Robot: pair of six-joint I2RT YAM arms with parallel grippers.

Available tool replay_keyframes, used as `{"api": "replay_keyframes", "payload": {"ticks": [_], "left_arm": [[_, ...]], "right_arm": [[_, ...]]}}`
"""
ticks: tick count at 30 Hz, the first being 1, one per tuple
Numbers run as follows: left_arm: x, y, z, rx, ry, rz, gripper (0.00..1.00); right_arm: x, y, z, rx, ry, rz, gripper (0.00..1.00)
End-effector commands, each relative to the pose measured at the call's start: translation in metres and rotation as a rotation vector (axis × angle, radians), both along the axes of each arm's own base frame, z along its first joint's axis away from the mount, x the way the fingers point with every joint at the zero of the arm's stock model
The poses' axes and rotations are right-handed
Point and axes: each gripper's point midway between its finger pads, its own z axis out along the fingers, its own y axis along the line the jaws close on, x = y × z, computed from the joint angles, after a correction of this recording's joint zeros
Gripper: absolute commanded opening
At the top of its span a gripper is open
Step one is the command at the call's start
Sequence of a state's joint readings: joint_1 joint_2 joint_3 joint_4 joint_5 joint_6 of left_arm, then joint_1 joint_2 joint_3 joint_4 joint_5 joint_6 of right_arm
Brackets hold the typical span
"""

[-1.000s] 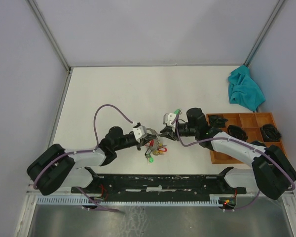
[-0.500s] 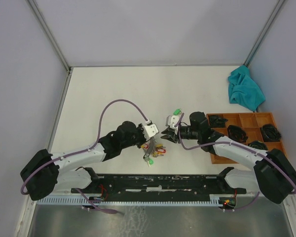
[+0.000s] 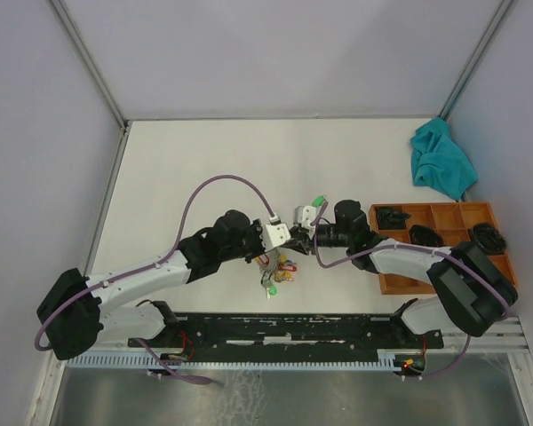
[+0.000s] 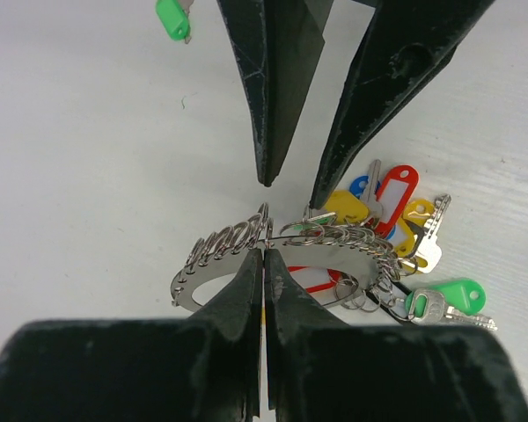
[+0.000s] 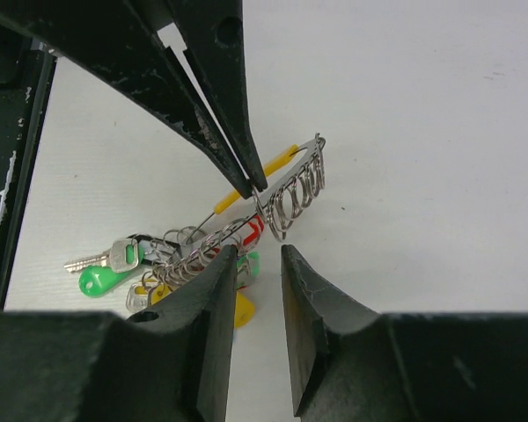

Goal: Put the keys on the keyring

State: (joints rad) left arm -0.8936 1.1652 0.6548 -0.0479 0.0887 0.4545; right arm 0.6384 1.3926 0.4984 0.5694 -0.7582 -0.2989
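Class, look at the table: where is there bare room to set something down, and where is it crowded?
Free: the white tabletop between the back wall and the arms, left of the teal cloth; also the strip by the left edge. Crowded: the middle, where left gripper and right gripper meet at the silvery metal keyring; the brown wooden tray.

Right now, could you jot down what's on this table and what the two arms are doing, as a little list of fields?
Left fingers: shut, pinching the silvery metal ring strung with coloured-tag keys
Right fingers: open, tips poised at that ring, facing the left pair
Loose key: small green-headed key lying on the white table, apart from the ring
Elsewhere: crumpled teal cloth; brown wooden compartment tray holding dark items
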Motion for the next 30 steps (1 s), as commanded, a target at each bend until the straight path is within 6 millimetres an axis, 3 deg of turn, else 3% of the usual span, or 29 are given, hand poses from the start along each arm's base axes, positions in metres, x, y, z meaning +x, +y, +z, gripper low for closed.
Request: {"api": "replay_keyframes", "payload": {"ticks": [1,21,30], "left_arm": [[0.003,-0.013,0.022,-0.039,-0.055,-0.056,0.03],[0.001,-0.02,0.021,-0.074,-0.037,-0.063,0.03],[-0.001,-0.02,0.024,-0.113,-0.037,-0.056,0.03]], "right_arm": [[0.009,0.016,0.033,0.094,-0.084,0.051,0.34],[-0.002,0.027,0.026,0.093,-0.042,0.136,0.27],[-0.004,0.028,0.016,0.063,-0.022,0.142,0.19]]}}
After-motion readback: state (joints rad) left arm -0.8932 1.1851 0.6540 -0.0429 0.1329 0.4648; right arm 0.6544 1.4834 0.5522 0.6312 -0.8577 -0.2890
